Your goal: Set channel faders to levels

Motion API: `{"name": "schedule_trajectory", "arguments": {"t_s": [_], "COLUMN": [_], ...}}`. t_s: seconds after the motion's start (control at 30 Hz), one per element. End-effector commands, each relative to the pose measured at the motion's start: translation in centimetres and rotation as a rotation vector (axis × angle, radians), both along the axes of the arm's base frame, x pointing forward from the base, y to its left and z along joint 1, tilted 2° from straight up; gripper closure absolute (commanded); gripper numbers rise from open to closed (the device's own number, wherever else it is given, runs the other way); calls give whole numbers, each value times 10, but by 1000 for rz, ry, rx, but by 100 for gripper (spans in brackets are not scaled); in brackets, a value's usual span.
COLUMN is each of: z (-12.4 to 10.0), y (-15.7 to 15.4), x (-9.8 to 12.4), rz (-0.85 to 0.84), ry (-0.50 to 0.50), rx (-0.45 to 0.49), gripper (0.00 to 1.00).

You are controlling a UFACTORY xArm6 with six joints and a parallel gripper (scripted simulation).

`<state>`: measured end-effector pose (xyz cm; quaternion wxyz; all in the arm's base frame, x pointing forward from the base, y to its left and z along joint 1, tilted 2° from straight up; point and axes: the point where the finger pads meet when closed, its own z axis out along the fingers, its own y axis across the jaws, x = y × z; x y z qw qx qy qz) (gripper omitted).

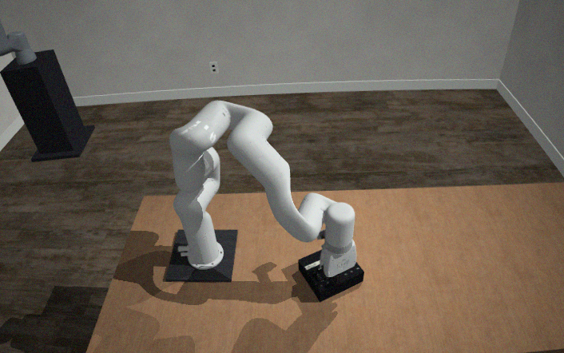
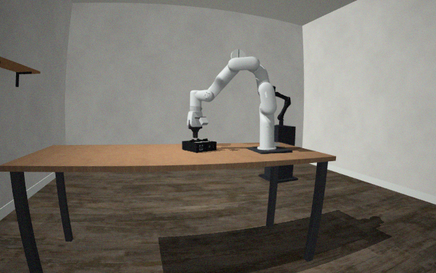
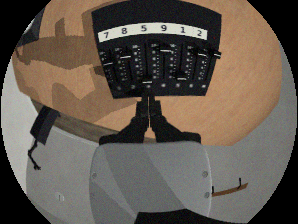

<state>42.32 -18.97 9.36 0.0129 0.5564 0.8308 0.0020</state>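
The black lighting desk point(image 1: 332, 287) point(image 2: 205, 147) point(image 3: 193, 12) stands on its feet on the wooden table point(image 1: 437, 257) point(image 2: 112, 155). In the wrist view a white tape strip point(image 3: 152, 32) reads 7 8 5 9 1 2 above a row of faders point(image 3: 154, 66). My gripper point(image 3: 148, 99) point(image 2: 194, 136) is shut, its fingertips pressed together. It points down at the near edge of the desk, by the lower end of a middle fader slot. The arm hides most of the desk top in the top view.
The arm's dark base plate point(image 1: 224, 245) point(image 2: 286, 149) sits on the table left of the desk. A black pedestal point(image 1: 41, 104) stands on the floor behind, and another point(image 2: 285, 134) beyond the table.
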Motion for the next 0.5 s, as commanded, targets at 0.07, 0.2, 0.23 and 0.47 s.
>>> {"name": "schedule_trajectory", "arguments": {"t_s": [0.07,0.2,0.23,0.47], "z": [-2,-3,-4,-8], "y": [-1,-1,-1,-1], "x": [1,1,1,2], "rz": [0,0,0,0], "ry": [-4,-4,-4,-4], "rx": [-2,-2,-2,-2], "gripper": [100,100,100,100]}}
